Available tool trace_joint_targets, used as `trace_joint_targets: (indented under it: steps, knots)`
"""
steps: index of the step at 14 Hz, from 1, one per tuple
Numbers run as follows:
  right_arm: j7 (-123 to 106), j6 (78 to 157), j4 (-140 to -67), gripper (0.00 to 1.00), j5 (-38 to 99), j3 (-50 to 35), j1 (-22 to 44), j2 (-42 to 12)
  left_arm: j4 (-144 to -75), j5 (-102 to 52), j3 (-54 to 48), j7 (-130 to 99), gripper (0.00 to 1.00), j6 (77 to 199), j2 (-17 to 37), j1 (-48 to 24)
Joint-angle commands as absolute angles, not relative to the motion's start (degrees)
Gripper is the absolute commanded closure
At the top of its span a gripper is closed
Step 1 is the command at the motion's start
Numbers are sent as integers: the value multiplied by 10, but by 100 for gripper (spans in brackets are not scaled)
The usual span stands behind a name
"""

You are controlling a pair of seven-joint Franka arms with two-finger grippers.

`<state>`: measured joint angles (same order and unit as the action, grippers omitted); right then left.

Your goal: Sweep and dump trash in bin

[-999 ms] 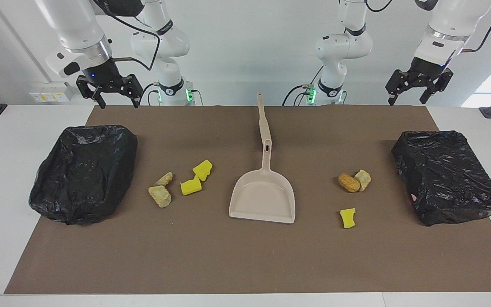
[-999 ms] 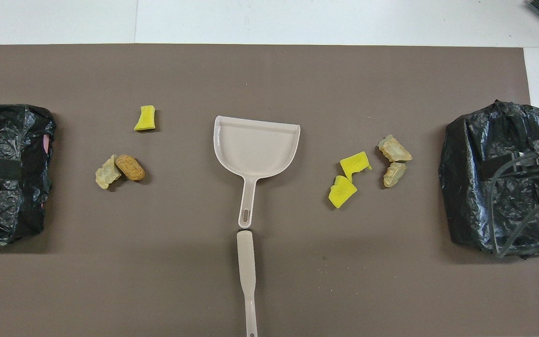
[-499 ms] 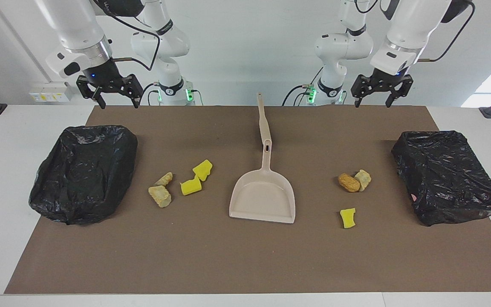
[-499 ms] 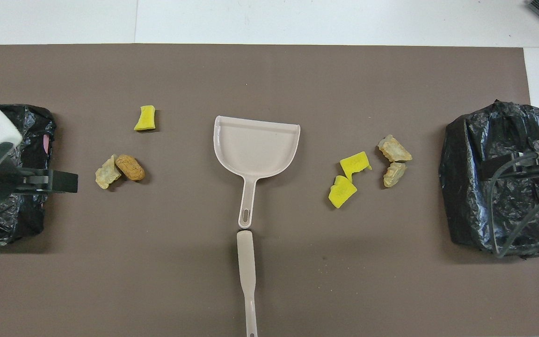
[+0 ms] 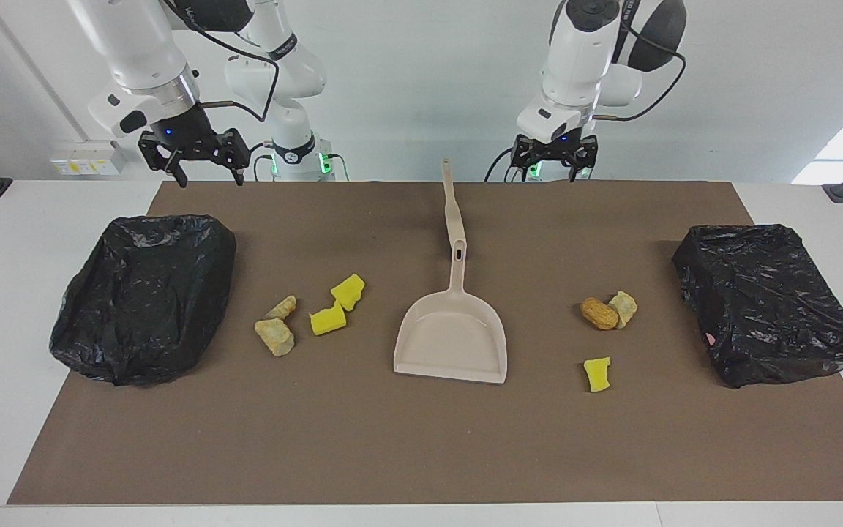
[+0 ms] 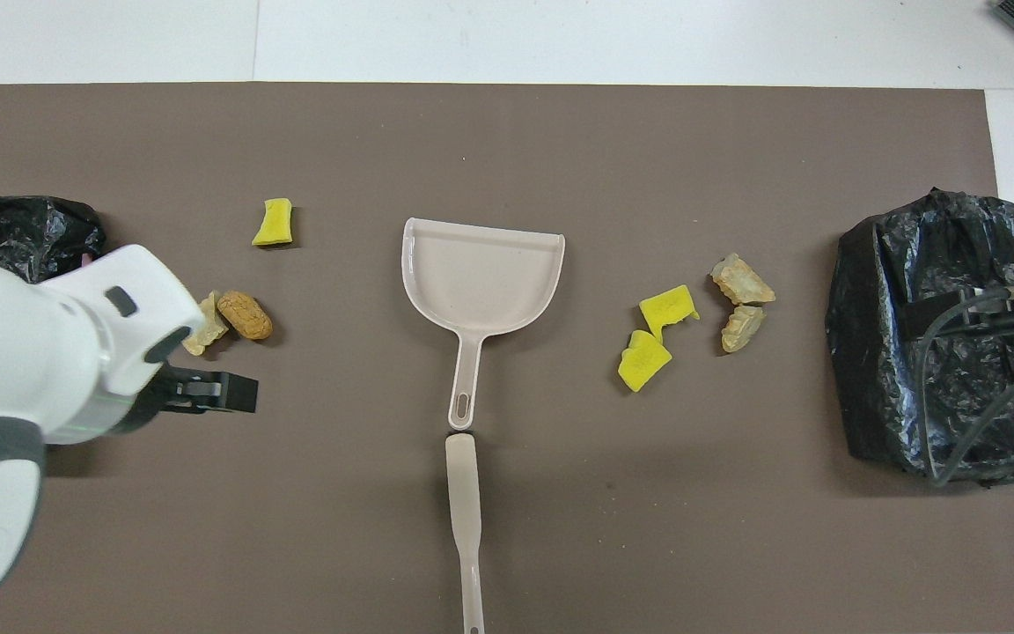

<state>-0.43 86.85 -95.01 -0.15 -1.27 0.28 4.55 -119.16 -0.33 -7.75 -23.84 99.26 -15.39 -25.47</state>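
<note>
While the right gripper [image 5: 201,162] hangs with its fingers apart over the mat's edge by its own bin [image 5: 145,296], the left gripper [image 5: 555,159], fingers apart too and holding nothing, has swung from above the other bin [image 5: 767,301] toward the middle of the table, which I judge to be a reach for the dustpan [image 5: 452,344] or for the brush handle [image 5: 452,206] lying end to end with it; nothing is swept yet; four pieces of trash [image 5: 310,315] lie between dustpan and right arm's bin, three more [image 5: 608,328] toward the left arm's end; no readable writing shows anywhere
</note>
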Motion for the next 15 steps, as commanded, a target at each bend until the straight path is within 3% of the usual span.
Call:
trace_joint_targets:
  steps: [1, 5, 10, 15]
  knots:
    - [-16, 891, -975, 0, 11, -22, 2, 56, -1251, -11, -67, -279, 0, 1031, -190, -307]
    - [-44, 906, -975, 0, 11, -25, 3, 36, -1315, -11, -67, -335, 0, 1099, -181, -382]
    - [-26, 938, -977, 0, 13, -26, 48, 6, -1380, -11, -68, -429, 0, 1219, -115, -473]
    - [37, 994, -977, 0, 52, -27, 92, -39, -1405, -13, -68, -460, 0, 1265, -89, -516]
